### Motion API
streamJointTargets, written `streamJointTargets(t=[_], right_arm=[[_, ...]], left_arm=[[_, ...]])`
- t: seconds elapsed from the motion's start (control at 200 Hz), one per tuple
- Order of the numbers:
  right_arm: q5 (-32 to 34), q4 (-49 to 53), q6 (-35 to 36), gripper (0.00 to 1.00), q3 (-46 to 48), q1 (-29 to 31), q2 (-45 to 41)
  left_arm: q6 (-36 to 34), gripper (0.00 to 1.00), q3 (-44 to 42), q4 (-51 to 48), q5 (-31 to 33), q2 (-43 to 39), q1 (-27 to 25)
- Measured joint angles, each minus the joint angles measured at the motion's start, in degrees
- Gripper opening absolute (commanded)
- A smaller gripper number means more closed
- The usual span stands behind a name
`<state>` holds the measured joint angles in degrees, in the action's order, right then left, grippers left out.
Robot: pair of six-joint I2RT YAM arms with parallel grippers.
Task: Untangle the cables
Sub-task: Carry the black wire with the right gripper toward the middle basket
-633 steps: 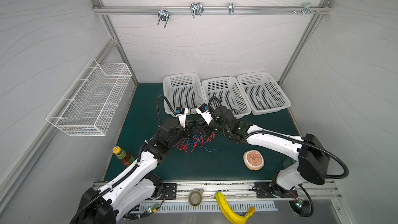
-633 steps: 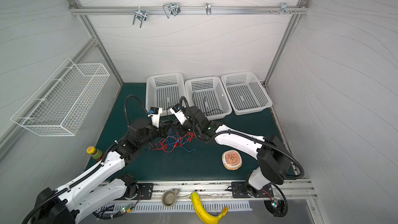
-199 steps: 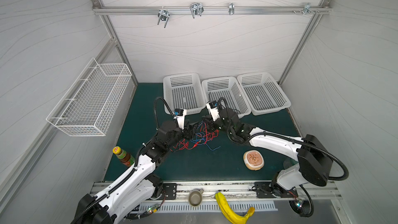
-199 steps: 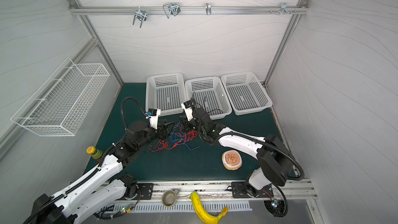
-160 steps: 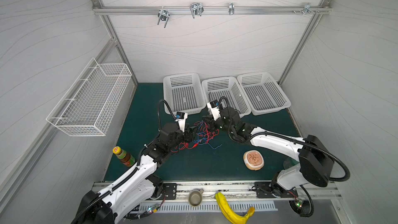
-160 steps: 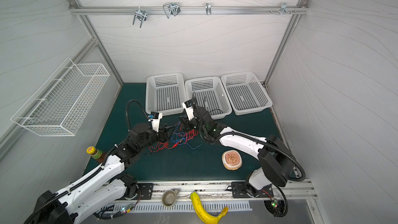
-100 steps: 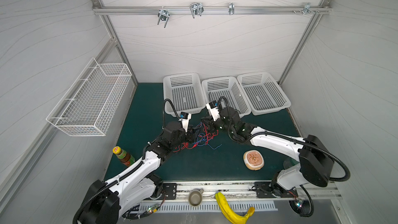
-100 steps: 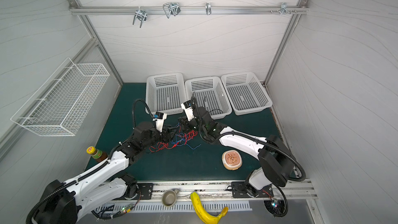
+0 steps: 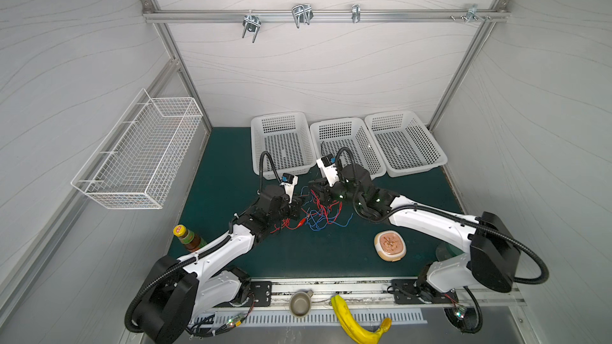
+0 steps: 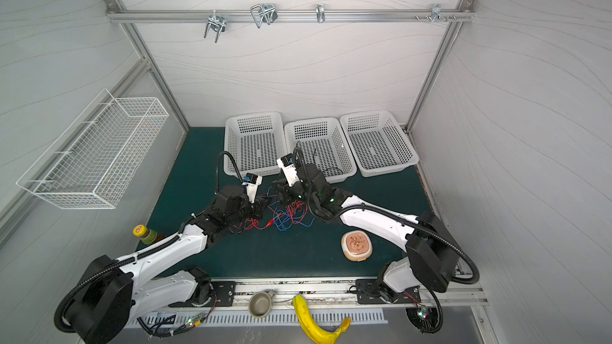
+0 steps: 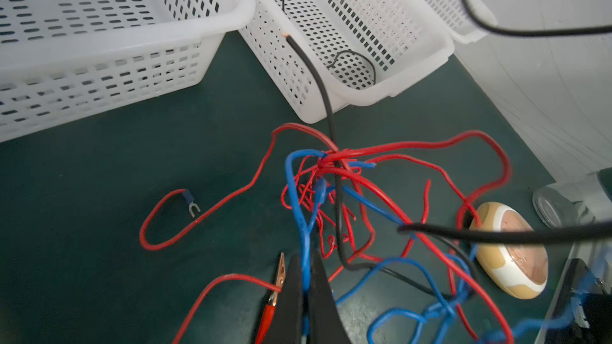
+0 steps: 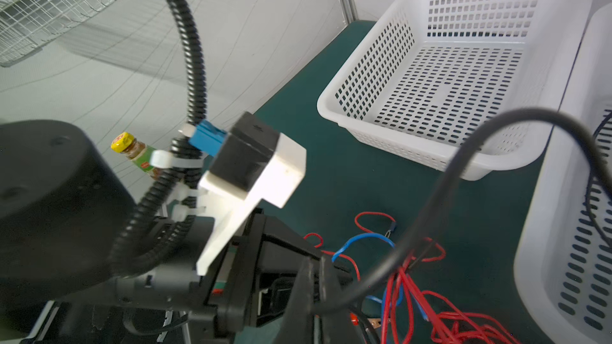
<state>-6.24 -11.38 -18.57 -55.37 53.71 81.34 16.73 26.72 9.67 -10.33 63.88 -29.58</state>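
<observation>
Two things changed in the last second. Your left gripper (image 11: pixel 306 276) came in to the tangle of cables (image 9: pixel 320 215) near the middle of the bench (image 9: pixel 228 167), and its jaws closed on a cable. In the left wrist view they now pinch one blue cable (image 11: pixel 299 213), which rises from the jaws to the knot (image 11: pixel 331 160) where red and blue strands cross. The right gripper (image 12: pixel 314 279) is closed too, as it was before. It seems to hold a black cable (image 12: pixel 440 193) on the far side of the tangle.

Each arm now has one strand, so I think you can begin to pull them apart. The knot looks tight, so pull slowly, or the whole heap may only be dragged along. The task looks to be at an early stage: red, blue and black strands lie together in one heap, and a red clip (image 11: pixel 277 287) lies just beside the left jaws.

Three white baskets stand along the far edge of the bench.
- The left basket (image 9: pixel 280 115) is empty.
- The middle basket (image 9: pixel 337 121) holds a black loop (image 10: pixel 331 171). It may be part of the black cable, but I cannot follow it all the way.
- The right basket (image 9: pixel 390 113) looks empty.

The wire basket (image 9: pixel 149 147) on the left wall shows nothing inside.
</observation>
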Motion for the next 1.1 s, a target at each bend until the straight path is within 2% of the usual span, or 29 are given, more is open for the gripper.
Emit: streamJointTargets(t=[0.31, 0.58, 0.896, 1.001, 1.101], right_arm=[[4.4, 2.4, 4.9, 0.00, 0.9, 0.0, -13.8], [12.7, 6.3, 9.3, 0.00, 7.2, 0.0, -30.3], [22.7, 12.7, 11.6, 0.00, 9.4, -0.2, -48.0], [25.8, 14.5, 12.0, 0.00, 9.6, -0.2, -51.9], [27.8, 16.1, 12.4, 0.00, 9.6, -0.3, -52.2]], left_arm=[[0.0, 0.00, 2.4, -0.4, 6.2, 4.2, 0.0], [0.0, 0.00, 2.7, -0.6, 9.5, 6.2, -0.3], [-0.5, 0.00, 3.6, -3.5, 12.3, 10.9, -0.3], [-0.6, 0.00, 3.7, -3.8, 12.7, 12.0, -0.3], [-0.8, 0.00, 4.3, -4.1, 12.7, 12.5, -0.3]])
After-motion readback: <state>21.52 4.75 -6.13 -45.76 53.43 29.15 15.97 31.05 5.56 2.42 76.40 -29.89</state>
